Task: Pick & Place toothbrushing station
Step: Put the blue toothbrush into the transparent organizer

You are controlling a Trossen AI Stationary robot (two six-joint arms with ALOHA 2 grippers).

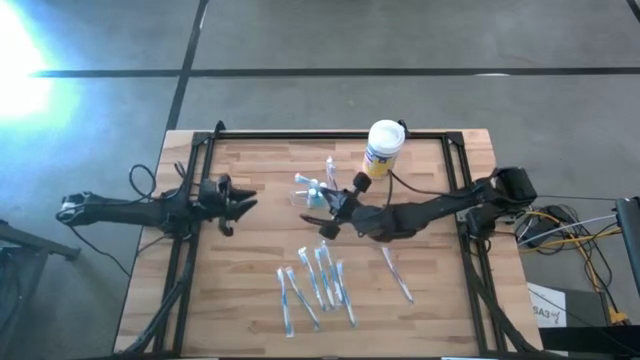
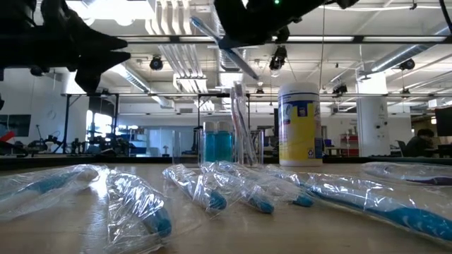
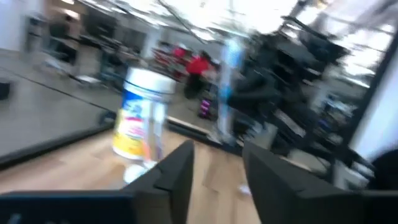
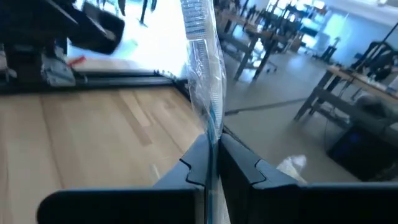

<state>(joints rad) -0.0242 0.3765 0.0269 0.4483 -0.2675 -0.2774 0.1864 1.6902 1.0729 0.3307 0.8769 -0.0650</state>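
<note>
Just beside the toothbrushing station (image 1: 312, 190), the right gripper (image 1: 327, 222) pinches a wrapped toothbrush (image 4: 202, 56); the left gripper (image 1: 243, 208) hovers spread.

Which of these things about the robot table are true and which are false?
1. The right pincer pinches a wrapped toothbrush. True.
2. The left pincer holds a toothbrush too. False: nothing sits between its fingers.
3. The white canister lies on its side. False: it stands upright.
4. Several wrapped toothbrushes lie on the wooden table. True.
5. The clear holder has something blue in it. True.
</note>
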